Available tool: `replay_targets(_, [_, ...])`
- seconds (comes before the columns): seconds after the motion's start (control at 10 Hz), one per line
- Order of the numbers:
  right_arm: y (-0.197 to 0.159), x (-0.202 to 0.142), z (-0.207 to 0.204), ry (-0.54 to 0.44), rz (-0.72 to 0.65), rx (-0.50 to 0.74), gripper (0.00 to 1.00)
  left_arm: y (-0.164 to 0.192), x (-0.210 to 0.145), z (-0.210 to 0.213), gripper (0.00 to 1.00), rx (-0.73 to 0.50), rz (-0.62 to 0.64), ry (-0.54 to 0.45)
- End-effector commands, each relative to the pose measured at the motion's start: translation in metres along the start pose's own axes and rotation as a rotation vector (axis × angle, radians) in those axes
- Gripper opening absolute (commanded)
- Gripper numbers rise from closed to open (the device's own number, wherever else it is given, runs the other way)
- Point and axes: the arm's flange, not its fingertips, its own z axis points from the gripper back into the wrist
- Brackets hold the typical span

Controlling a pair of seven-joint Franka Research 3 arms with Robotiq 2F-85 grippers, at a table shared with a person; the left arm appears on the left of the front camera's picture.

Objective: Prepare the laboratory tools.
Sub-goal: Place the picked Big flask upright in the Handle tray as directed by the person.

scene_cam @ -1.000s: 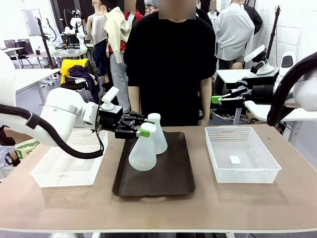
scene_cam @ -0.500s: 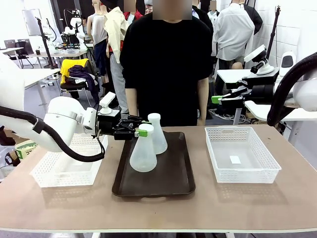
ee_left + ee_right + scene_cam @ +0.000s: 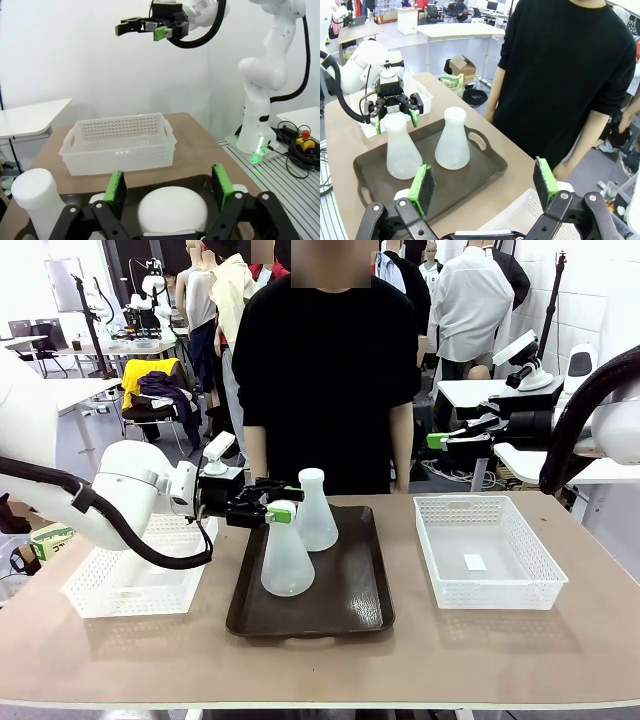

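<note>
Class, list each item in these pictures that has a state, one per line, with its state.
Near flask: upright on the tray, neck between open fingers.
Far flask: upright on the tray, free.
Tray: flat on the table.
Left gripper: open.
Right gripper: open, raised.

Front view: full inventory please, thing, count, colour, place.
flasks: 2, frosted white, upright on the tray; near one has the left hand at its neck, far one free behind it
tray: 1, dark brown, table centre
baskets: 2, white mesh; one at the robot's left, one at its right
table: 1, tan
person: 1, black shirt, far side
left hand: open, jaws either side of the near flask's neck
right hand: open, raised above the right basket
</note>
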Motion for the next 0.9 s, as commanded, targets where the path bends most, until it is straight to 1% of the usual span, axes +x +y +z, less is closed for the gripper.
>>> replay_targets(0.0, [0.001, -0.002, 0.0, -0.006, -0.015, 0.006, 1.0, 0.003, 0.007, 0.004, 1.0, -0.019, 0.021, 0.012])
replay_targets(0.1, [0.001, -0.002, 0.0, -0.006, -0.015, 0.006, 1.0, 0.0, 0.008, 0.005, 1.0, -0.013, 0.039, 0.036])
replay_targets(0.2, [0.001, -0.002, 0.0, -0.006, -0.015, 0.006, 1.0, -0.002, 0.009, 0.008, 1.0, -0.003, 0.067, 0.085])
replay_targets(0.6, [0.001, -0.002, 0.0, -0.006, -0.015, 0.006, 1.0, -0.007, 0.009, 0.019, 1.0, 0.044, 0.095, 0.096])
replay_targets(0.7, [0.001, -0.002, 0.0, -0.006, -0.015, 0.006, 1.0, -0.005, 0.008, 0.021, 1.0, 0.053, 0.128, 0.086])
replay_targets(0.8, [0.001, -0.002, 0.0, -0.006, -0.015, 0.006, 1.0, -0.002, 0.005, 0.017, 1.0, 0.032, 0.081, 0.077])
